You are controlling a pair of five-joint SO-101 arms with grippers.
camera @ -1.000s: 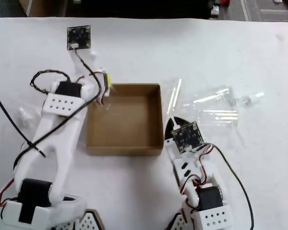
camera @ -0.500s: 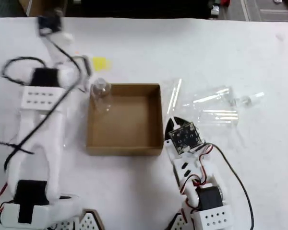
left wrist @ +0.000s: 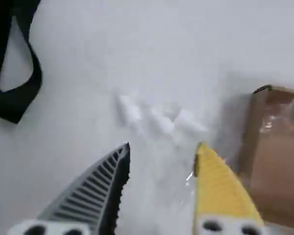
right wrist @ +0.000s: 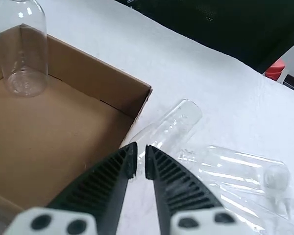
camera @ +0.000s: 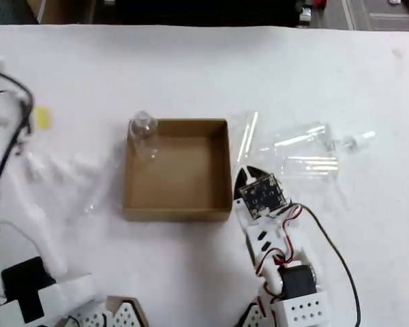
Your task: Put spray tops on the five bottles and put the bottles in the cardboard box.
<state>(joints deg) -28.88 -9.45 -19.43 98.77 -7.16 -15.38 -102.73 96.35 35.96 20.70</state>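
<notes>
The left gripper [left wrist: 163, 146], jaws apart, hangs over small white spray tops [left wrist: 157, 120] beside the open brown cardboard box [camera: 177, 212]. The right gripper [right wrist: 140, 148], jaws together and empty, sits between that box and clear plastic bottles [right wrist: 245, 169] lying flat.

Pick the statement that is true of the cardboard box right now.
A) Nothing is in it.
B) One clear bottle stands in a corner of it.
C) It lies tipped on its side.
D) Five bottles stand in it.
B: a single clear bottle stands in one corner of the cardboard box, which sits flat with its open side up, while the other bottles lie outside it.
</notes>
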